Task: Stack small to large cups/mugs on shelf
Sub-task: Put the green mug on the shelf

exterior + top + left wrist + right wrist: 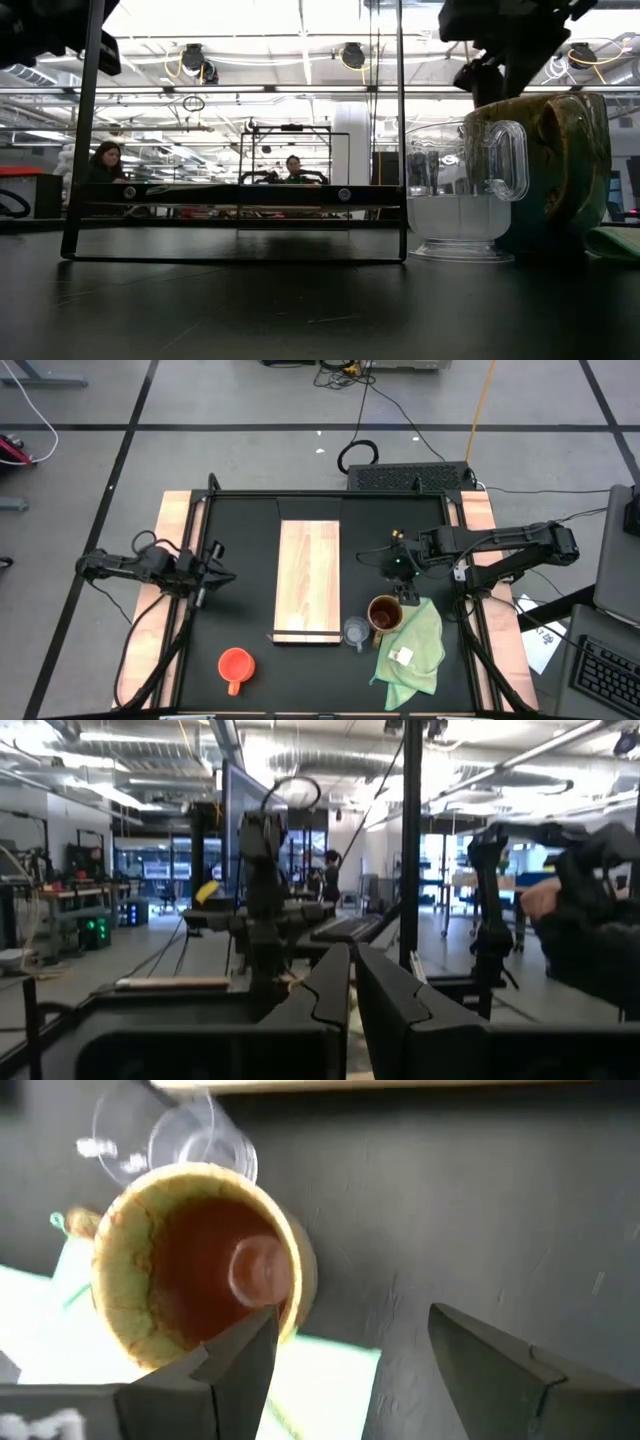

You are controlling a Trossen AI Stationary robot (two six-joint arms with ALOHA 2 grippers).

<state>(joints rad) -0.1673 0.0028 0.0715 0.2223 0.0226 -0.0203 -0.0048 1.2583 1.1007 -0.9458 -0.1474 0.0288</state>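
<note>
The brown mug (385, 614) stands upright just right of the shelf (308, 582), its near edge on the green cloth (412, 650), the small glass cup (356, 630) touching its left side. I judge I am lining up a first pickup: my right gripper (409, 597) hovers just beyond the mug, jaws spread wide and empty, needing to drop over the rim. My left gripper (212, 572) waits far left, fingers nearly together.

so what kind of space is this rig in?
Looks like an open robotics lab or workshop: exposed ceiling ducts and strip lights, more frame rigs with people seated behind them across the room, cables running over a taped concrete floor.
</note>
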